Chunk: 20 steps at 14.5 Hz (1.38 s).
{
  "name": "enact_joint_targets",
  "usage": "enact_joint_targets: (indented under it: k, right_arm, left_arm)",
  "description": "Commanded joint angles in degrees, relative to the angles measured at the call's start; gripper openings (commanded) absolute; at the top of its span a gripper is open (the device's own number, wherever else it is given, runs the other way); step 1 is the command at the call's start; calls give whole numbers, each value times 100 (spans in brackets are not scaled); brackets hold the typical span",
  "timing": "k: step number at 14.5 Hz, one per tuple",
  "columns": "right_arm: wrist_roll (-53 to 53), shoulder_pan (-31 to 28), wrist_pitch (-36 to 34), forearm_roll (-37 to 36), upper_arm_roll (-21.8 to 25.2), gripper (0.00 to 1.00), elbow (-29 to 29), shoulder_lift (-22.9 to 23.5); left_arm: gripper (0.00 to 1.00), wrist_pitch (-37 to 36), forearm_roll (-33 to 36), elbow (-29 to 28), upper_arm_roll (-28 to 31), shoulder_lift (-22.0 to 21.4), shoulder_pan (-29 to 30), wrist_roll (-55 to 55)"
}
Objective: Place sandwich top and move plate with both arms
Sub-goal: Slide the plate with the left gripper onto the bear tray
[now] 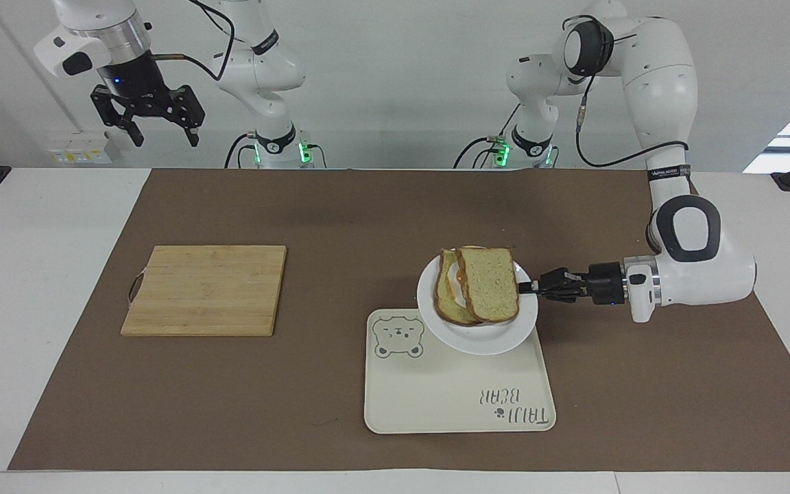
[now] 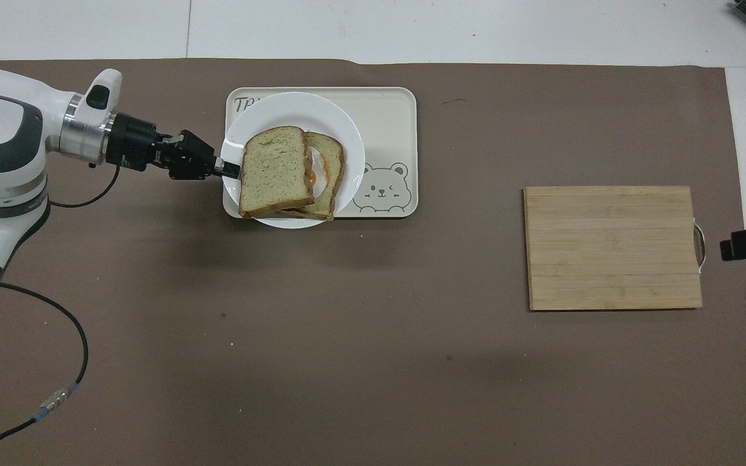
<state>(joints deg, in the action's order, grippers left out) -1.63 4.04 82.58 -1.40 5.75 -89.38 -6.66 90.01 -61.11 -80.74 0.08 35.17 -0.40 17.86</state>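
The left gripper (image 1: 527, 287) was clamped on the rim of the plate (image 1: 477, 339) at the edge toward the left arm's end of the table, carrying it in the air over the tray (image 1: 460, 405), above the tray's edge nearer to the robots. The sandwich top (image 1: 487, 283) lay on the plate, offset over a lower slice (image 1: 448, 302) with a bit of orange filling showing between them, so the stack was not squared up. The right gripper (image 1: 148, 116) waited high over the right arm's end of the table, fingers spread wide and empty, above the cutting board (image 1: 204, 290). The plate looked stiff, smooth and probably brittle; held by one rim only, it likely wanted to droop on the free side, and it may have tilted slightly, though that was hard to judge from either view. The bread was light and soft, loose on a slick surface, so a tip or jolt could slide it. A second hold on the free rim, toward the right arm's end, would steady it best.
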Motion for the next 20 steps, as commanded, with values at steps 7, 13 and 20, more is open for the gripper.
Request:
enact_joint_targets:
  k: [7, 13, 20]
  right_arm:
    - [-154, -79, -58, -18, -48, 100, -36, -46]
    - [-154, -79, -67, -10, -48, 100, -45, -46]
    - [-145, -79, -58, -18, -48, 100, -45, -46]
  left_arm:
    - [0, 737, -33, 603, -157, 816, -57, 6]
    - [0, 773, 29, 998, -315, 1325, -66, 340]
    - [0, 808, 38, 1017, -377, 1519, 31, 631]
